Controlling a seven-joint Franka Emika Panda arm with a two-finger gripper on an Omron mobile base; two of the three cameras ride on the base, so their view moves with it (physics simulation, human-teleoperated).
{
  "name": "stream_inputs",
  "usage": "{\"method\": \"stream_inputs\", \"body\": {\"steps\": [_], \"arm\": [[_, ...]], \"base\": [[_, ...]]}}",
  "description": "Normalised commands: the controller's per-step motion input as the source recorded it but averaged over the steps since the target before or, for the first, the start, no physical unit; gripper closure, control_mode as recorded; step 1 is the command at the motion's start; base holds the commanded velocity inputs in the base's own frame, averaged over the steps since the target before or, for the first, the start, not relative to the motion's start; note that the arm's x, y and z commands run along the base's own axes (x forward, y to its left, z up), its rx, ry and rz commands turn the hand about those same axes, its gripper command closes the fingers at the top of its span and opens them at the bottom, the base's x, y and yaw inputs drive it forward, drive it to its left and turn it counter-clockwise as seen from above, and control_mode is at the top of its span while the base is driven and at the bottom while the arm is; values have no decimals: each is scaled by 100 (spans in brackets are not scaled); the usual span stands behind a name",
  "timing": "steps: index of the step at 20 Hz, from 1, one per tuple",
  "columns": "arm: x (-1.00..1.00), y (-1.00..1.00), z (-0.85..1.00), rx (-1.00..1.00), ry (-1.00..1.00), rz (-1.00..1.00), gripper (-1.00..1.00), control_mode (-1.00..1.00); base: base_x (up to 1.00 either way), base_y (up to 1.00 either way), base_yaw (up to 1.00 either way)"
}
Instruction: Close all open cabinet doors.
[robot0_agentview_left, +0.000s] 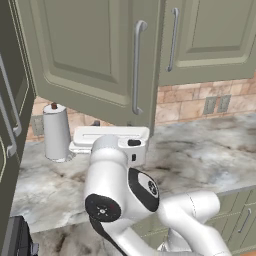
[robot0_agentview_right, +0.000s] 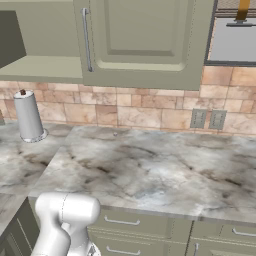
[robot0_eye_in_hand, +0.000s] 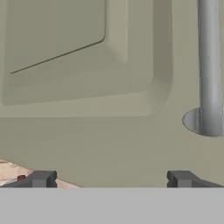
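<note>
While our gripper (robot0_eye_in_hand: 109, 179) sits spread wide against the swung-out door, the closing is not finished.

Since both dark fingertips (robot0_eye_in_hand: 40, 178) stand well apart with nothing between them, we hold nothing; straight ahead of us, very near, is the open cabinet door (robot0_eye_in_hand: 87, 127), its recessed panel above the tips and its silver bar handle (robot0_eye_in_hand: 209, 65) off to our upper right in the hand view. Beyond our arm, that door (robot0_agentview_left: 85, 50) hangs angled out over the counter (robot0_agentview_left: 200, 150), beside a shut neighbour (robot0_agentview_left: 210, 35). Further off stands a paper towel roll (robot0_agentview_left: 56, 132). We judge one door is left to push shut.
</note>
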Motion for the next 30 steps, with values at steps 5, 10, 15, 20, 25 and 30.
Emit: {"method": "stream_inputs", "body": {"steps": [5, 10, 15, 20, 25, 30], "arm": [[22, -4, 0, 0, -3, 0, -100, -100], [28, -19, 0, 1, -1, 0, -100, -100], [23, -20, 0, 0, -1, 0, -100, -100], [17, -21, 0, 0, -3, 0, -100, -100], [15, -15, 4, 0, -3, 0, -100, -100], [19, -14, 11, 0, -3, 0, -100, -100]], "base": [[0, 0, 0], [0, 0, 0], [0, 0, 0], [0, 0, 0], [0, 0, 0], [0, 0, 0]]}}
